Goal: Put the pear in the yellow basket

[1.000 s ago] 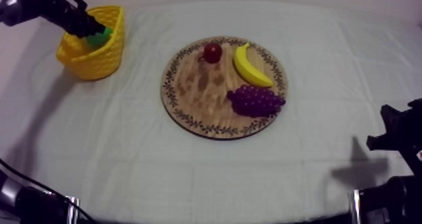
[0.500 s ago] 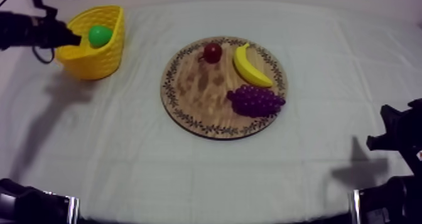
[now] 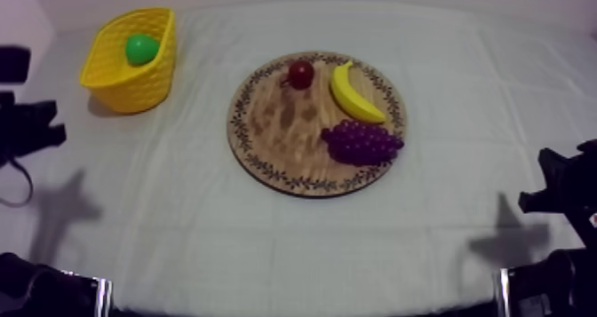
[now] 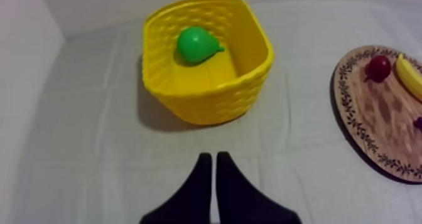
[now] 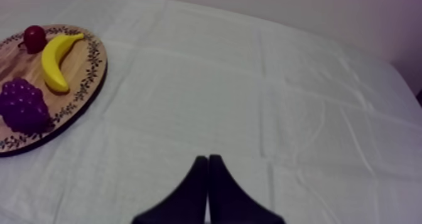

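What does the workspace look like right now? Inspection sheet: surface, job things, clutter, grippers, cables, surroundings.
Surface: grey-white cloth, lightly creased.
Job's things: pear lies inside the basket; board sits mid-table, apart from the basket.
Clutter: banana, grapes and small red fruit on the board.
Grippers: left gripper shut on nothing, short of the basket; right gripper shut on nothing, over bare cloth beside the board.
Cables: a dark one hangs in a loop by the left gripper.
Surroundings: pale wall behind the table.
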Tool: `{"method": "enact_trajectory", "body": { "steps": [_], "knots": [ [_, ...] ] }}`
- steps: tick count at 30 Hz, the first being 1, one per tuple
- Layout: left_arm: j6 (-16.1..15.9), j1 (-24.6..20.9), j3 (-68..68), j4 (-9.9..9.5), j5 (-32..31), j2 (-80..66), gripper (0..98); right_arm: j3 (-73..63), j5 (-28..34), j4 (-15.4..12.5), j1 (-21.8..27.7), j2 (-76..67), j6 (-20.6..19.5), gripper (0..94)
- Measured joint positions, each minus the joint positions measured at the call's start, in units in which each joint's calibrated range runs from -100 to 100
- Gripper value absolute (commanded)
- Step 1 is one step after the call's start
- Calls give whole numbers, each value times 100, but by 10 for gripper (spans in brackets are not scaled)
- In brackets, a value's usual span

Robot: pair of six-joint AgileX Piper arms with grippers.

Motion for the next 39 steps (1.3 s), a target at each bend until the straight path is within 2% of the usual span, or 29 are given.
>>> {"method": "enact_trajectory", "body": {
  "steps": [4, 10, 15, 19, 22, 26, 34, 39],
  "knots": [
    [101, -12, 797, 90, -100, -1211, 0, 0, 0, 0, 0, 0, 0, 3],
    [-46, -140, 1888, 439, -112, -2839, 10, 0, 0, 0, 0, 0, 0, 3],
    [-423, -215, 2378, 865, 178, -3658, 8, 0, 0, 0, 0, 0, 0, 3],
    [-687, -170, 2442, 982, 251, -3832, 3, 0, 0, 0, 0, 0, 0, 3],
    [-710, -162, 2591, 1104, -134, -3843, 1, 0, 0, 0, 0, 0, 0, 3],
    [-495, -157, 2654, 1206, -526, -3848, 1, 0, 1, 0, 0, 0, 0, 3],
    [358, -154, 2667, 1230, -576, -3856, 1, 0, 1, 0, 0, 0, 0, 3],
    [432, -154, 2667, 1235, -576, -3853, 1, 0, 1, 0, 0, 0, 0, 3]
  ]
}}
